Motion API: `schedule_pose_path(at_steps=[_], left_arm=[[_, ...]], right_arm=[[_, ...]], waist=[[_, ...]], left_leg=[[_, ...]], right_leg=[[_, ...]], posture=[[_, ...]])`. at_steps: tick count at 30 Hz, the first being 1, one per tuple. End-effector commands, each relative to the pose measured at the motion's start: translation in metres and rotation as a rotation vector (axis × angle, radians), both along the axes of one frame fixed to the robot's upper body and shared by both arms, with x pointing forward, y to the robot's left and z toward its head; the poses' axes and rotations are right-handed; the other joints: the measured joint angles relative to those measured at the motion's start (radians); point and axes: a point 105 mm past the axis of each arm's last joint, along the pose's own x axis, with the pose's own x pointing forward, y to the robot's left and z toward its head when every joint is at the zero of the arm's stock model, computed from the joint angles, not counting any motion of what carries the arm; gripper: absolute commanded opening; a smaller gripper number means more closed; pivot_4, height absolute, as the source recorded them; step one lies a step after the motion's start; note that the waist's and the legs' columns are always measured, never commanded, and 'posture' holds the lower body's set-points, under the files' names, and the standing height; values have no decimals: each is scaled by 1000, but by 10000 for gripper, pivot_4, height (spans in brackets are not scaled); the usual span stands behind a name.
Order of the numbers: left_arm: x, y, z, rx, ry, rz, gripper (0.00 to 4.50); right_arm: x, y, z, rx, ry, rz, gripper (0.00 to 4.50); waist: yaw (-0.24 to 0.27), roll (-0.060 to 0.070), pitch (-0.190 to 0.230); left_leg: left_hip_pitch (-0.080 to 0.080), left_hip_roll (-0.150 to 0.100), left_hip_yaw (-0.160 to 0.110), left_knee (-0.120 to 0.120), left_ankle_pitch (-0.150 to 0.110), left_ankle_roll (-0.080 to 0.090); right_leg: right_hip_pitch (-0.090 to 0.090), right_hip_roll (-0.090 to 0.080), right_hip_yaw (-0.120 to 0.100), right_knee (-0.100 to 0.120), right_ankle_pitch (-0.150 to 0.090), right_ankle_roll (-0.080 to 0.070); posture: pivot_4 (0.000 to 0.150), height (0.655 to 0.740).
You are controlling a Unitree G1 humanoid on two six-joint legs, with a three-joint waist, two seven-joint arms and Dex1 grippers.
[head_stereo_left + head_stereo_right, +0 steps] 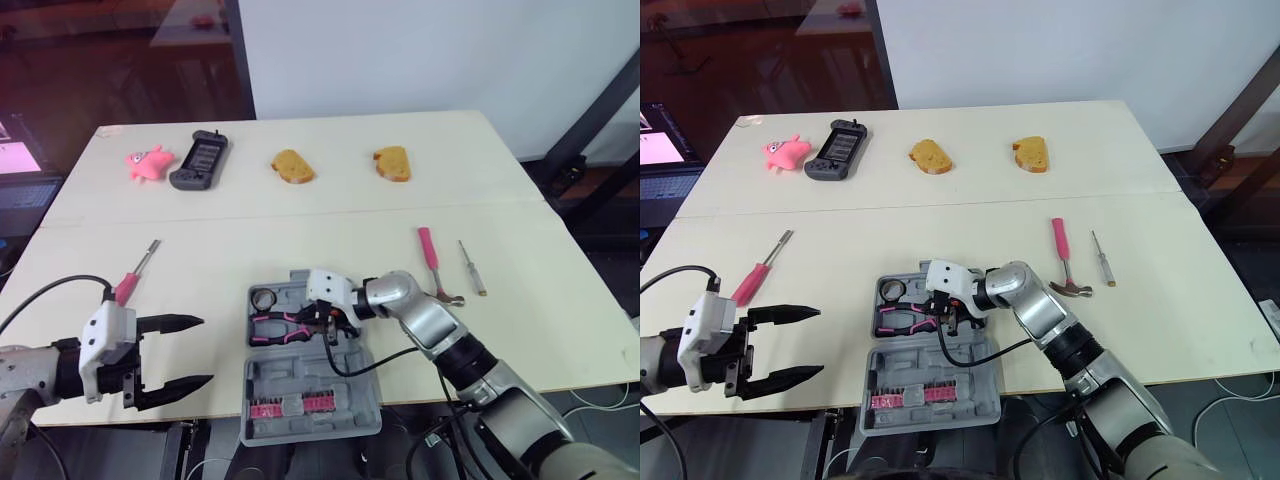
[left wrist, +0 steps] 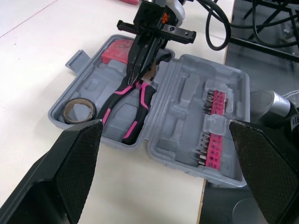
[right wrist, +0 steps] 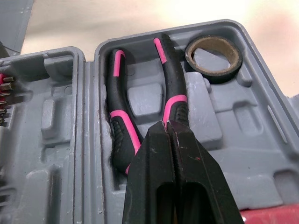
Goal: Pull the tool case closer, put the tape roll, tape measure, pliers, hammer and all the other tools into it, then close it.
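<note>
The grey tool case (image 1: pixel 345 395) lies open at the table's front edge, its lid hanging over the edge. In its tray are the tape roll (image 1: pixel 264 298), the black-and-pink pliers (image 1: pixel 272 328) and a red object (image 2: pixel 117 49) in one corner. My right gripper (image 3: pixel 167 123) points down into the tray with its fingers shut together, tips at the pliers' hinge end. My left gripper (image 1: pixel 185 352) is open at the front left, apart from the case. A pink-handled hammer (image 1: pixel 431 255) and a thin screwdriver (image 1: pixel 472 268) lie to the right, and a pink screwdriver (image 1: pixel 130 280) to the left.
Rows of pink bits (image 1: pixel 290 405) sit in the case lid. At the back of the table are a pink toy (image 1: pixel 147 162), a grey game controller (image 1: pixel 200 160) and two pieces of bread (image 1: pixel 292 166) (image 1: pixel 392 163). A cable runs from my right wrist across the case.
</note>
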Motion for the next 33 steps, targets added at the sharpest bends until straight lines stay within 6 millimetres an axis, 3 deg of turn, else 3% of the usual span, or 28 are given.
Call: schedule_pose_path(at_steps=[1, 7, 10, 13, 17, 22, 26, 31, 33], left_arm=[[-1, -3, 3, 13, -37, -9, 45000], [-2, -2, 0, 17, -29, 5, 45000], [-2, -1, -1, 20, -23, 12, 45000], [-3, -1, -2, 25, -18, 19, 45000], [-2, 1, -6, 40, -12, 31, 45000], [1, 3, -13, 66, 6, 56, 45000], [13, 12, -18, 115, -11, 119, 45000], [23, 19, -21, 155, 20, 152, 45000], [24, 21, -23, 184, 24, 143, 45000]], right_arm=[[0, -6, -18, -54, 29, -24, 822], [-8, -18, -53, -145, 137, -51, 822], [-9, -19, -64, -173, 170, -61, 822], [-9, -20, -70, -194, 176, -60, 822], [-4, -17, -63, -168, 148, -60, 822], [8, -7, -32, -41, 54, -45, 822], [10, 7, 46, 246, -113, 62, 822], [-1, -19, 99, 372, -202, 82, 822], [-4, -35, 98, 315, -192, 78, 822]], waist=[[0, 0, 0], [0, 0, -2], [-1, -1, -10], [-2, -2, -20], [-1, -2, -23], [-1, -1, -23], [5, 0, -19], [4, 0, -19], [5, 1, -19]], left_leg=[[0, 0, 0, 0, 0, 0], [6, 0, 0, -1, 0, 0], [20, 0, 0, -7, 0, 0], [22, 1, 0, -11, 0, 0], [31, 1, 0, -15, 0, 0], [35, 1, -1, -16, -1, -1], [32, 1, -1, -16, -1, -1], [17, 1, -2, -14, 0, -2], [17, 0, -2, -15, 0, -2]], right_leg=[[0, 0, 0, 0, 0, 0], [7, 0, 0, 0, -1, -2], [17, 0, 0, -4, -4, -4], [17, 0, 0, -4, -6, -5], [22, -1, 0, -4, -11, -9], [26, -1, 0, -4, -13, -10], [25, -1, 0, -3, -13, -10], [12, 0, -1, -1, -10, -5], [12, -1, -1, -2, -10, -5]], posture=[[1500, 7400], [1500, 7400], [1500, 7400], [1500, 7400], [1500, 7400], [1500, 7400], [1500, 7400], [1500, 7400], [1500, 7400]])
